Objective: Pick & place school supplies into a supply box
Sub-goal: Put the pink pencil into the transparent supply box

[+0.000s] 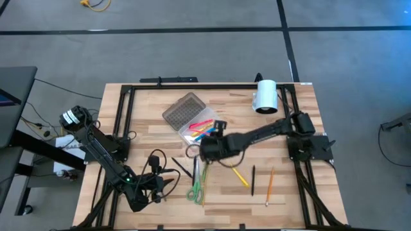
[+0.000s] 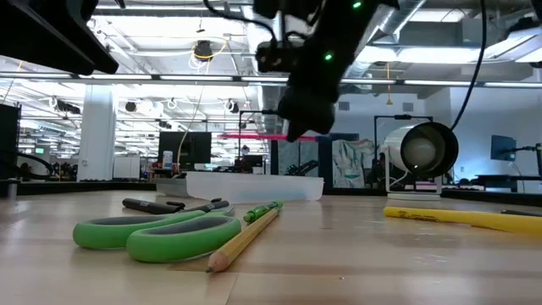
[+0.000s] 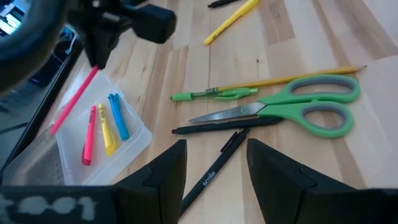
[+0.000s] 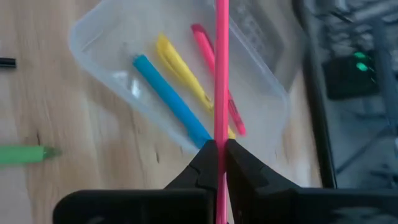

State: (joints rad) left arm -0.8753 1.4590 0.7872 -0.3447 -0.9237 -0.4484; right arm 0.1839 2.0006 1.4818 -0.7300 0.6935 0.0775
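While clamped in the right gripper, a pink pencil hangs above the supply box.

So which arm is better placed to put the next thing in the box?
The right. Its gripper is shut on a pink pen directly over the open supply box. The left gripper is open and empty near the scissors.

Grey floor with dark seams surrounds the wooden tabletop. Beyond it, a white pillar, ceiling lights and dark monitors.
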